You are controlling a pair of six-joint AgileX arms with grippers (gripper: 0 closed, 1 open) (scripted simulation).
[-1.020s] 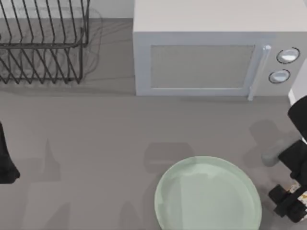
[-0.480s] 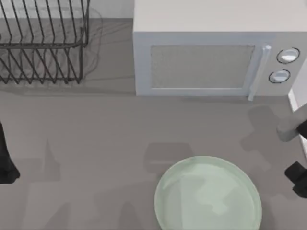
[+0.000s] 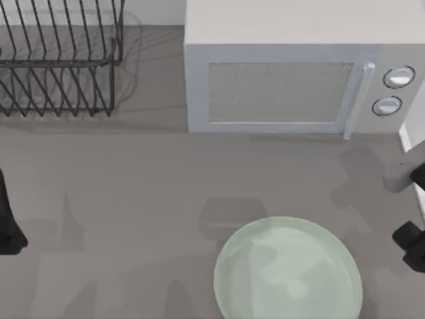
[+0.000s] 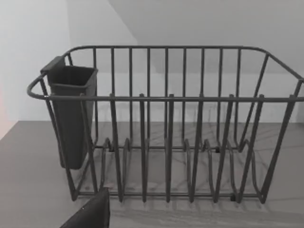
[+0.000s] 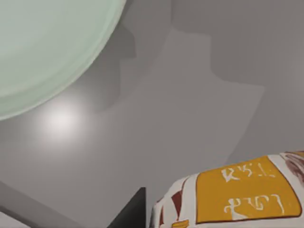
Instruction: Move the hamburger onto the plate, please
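Observation:
The pale mint-green plate (image 3: 289, 271) lies at the front middle of the table, and its rim (image 5: 57, 71) also appears in the right wrist view. The hamburger (image 5: 237, 197), a white wrap with orange and brown patches, hangs close under the right wrist camera, above the bare table and to the right of the plate. My right gripper (image 3: 412, 246) is at the top view's right edge, shut on the hamburger, with one dark finger (image 5: 132, 213) beside the wrap. My left arm (image 3: 6, 219) stays parked at the left edge.
A white microwave (image 3: 285, 73) stands at the back, door closed. A dark wire dish rack (image 3: 60, 60) with a cutlery cup (image 4: 71, 114) sits at the back left. Open grey tabletop (image 3: 133, 199) stretches between the rack, the microwave and the plate.
My right gripper has lifted from beside the plate's right rim and shifted toward the right edge, carrying the hamburger out of the top view. The left arm has not moved.

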